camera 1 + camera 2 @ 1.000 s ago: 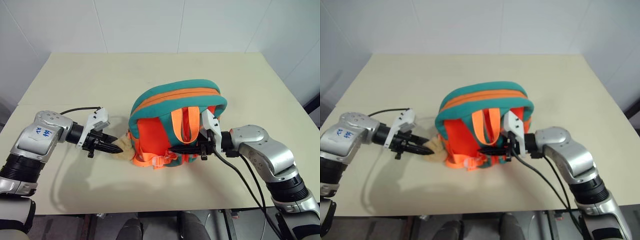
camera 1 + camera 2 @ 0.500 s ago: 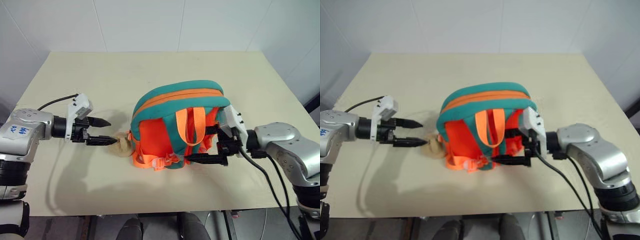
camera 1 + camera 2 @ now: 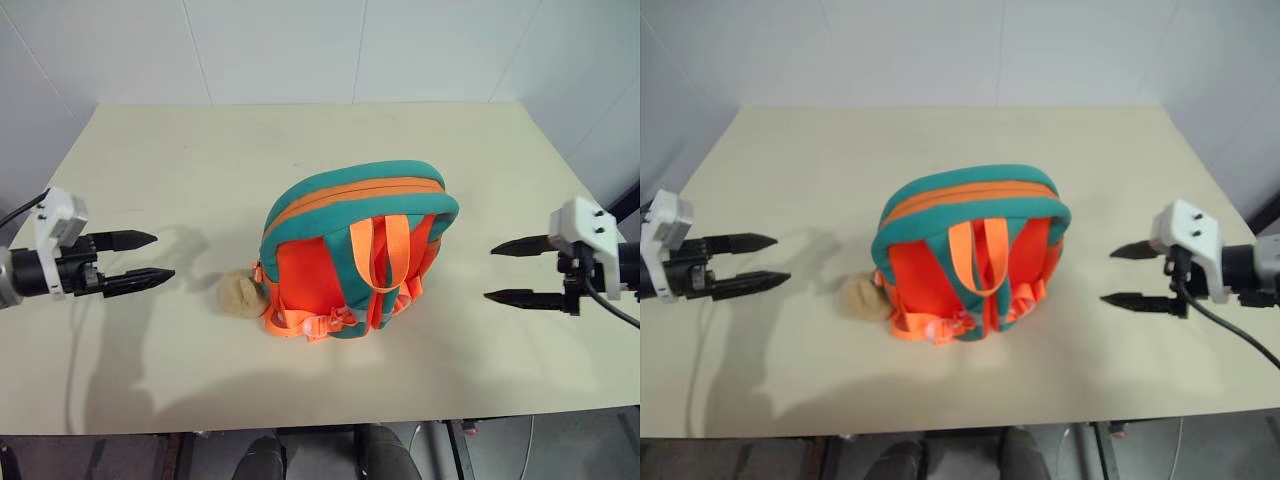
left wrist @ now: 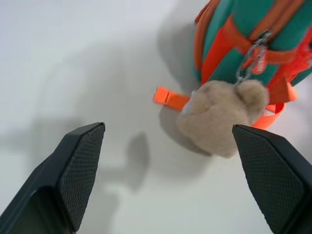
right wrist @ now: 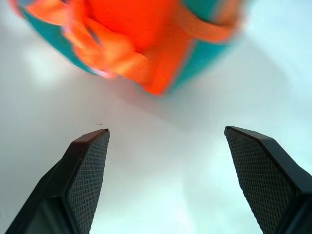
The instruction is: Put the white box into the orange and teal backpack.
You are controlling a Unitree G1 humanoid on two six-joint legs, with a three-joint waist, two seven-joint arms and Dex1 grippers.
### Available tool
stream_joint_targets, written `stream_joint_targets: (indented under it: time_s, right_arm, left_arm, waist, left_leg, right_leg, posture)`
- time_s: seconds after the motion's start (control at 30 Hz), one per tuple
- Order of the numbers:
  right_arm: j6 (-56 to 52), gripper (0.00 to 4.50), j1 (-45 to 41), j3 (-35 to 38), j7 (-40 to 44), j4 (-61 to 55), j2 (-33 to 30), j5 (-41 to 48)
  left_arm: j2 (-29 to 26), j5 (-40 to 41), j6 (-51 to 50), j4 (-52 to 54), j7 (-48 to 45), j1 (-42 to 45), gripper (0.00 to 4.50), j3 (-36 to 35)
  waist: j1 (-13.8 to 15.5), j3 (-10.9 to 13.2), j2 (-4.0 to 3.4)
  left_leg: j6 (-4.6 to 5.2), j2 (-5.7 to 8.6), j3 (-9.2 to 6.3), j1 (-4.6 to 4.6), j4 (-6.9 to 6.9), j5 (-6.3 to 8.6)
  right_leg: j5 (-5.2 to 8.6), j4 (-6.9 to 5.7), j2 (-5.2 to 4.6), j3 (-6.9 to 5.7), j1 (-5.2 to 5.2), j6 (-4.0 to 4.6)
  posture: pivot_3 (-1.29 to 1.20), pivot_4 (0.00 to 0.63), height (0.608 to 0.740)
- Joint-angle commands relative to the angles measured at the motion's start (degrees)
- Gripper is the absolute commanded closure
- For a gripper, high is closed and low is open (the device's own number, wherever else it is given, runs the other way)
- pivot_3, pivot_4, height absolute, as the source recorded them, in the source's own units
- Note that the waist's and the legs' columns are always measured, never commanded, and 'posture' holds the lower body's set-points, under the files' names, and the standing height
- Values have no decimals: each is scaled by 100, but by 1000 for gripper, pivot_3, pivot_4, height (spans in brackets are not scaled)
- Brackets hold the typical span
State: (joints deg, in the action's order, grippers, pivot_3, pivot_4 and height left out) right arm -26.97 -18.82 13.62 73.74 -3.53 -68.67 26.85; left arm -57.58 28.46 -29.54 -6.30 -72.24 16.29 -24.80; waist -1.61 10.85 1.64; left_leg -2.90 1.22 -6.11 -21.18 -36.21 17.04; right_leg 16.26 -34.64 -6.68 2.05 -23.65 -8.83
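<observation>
Orange and teal backpack [image 3: 355, 255] upright mid-table [image 3: 300, 150], orange straps facing the camera, zip closed along the top. Beige pom-pom [image 3: 238, 293] lying just beside its left foot (chained on, per the left wrist view). Left gripper [image 3: 138, 257] and right gripper [image 3: 510, 271] both spread wide, empty, well apart from the bag on either side.

Quick count from my end: one orange and teal backpack [image 3: 355, 250] on one table [image 3: 300, 150], one fluffy pom-pom [image 3: 238, 293] right beside the backpack, and my two grippers, left [image 3: 142, 256] and right [image 3: 505, 272], flanking the backpack.
</observation>
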Motion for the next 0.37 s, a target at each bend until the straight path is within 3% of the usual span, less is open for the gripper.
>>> stream_joint_targets:
  time_s: [0.03, 0.17, 0.37]
  right_arm:
    - [63, 0, -2, 526, -214, 85, 199, 185]
    - [7, 0, 235, 776, -268, -37, 412, 340]
    - [70, 0, -37, 533, -472, 13, 636, 313]
  left_arm:
    - [390, 621, 515, 276, -218, -184, 31, -679]
    - [589, 982, 735, 257, -711, -586, 31, -952]
    - [550, 984, 1254, 22, -1170, -868, 31, -995]
  waist:
    - [8, 0, 0]
    - [14, 0, -1]
    - [7, 1, -3]
  left_leg:
    - [-1, -2, 0, 0, -1, 0]
    - [-8, -8, 0, -1, -6, 1]
    - [-8, -7, 10, 4, -10, 4]
  right_leg:
    - [0, 1, 0, 0, 0, 1]
    - [-3, -3, 5, -2, 0, 5]
    - [-5, 1, 4, 4, 1, 7]
  posture:
    - [0, 150, 740]
    - [0, 150, 740]
    - [0, 150, 740]
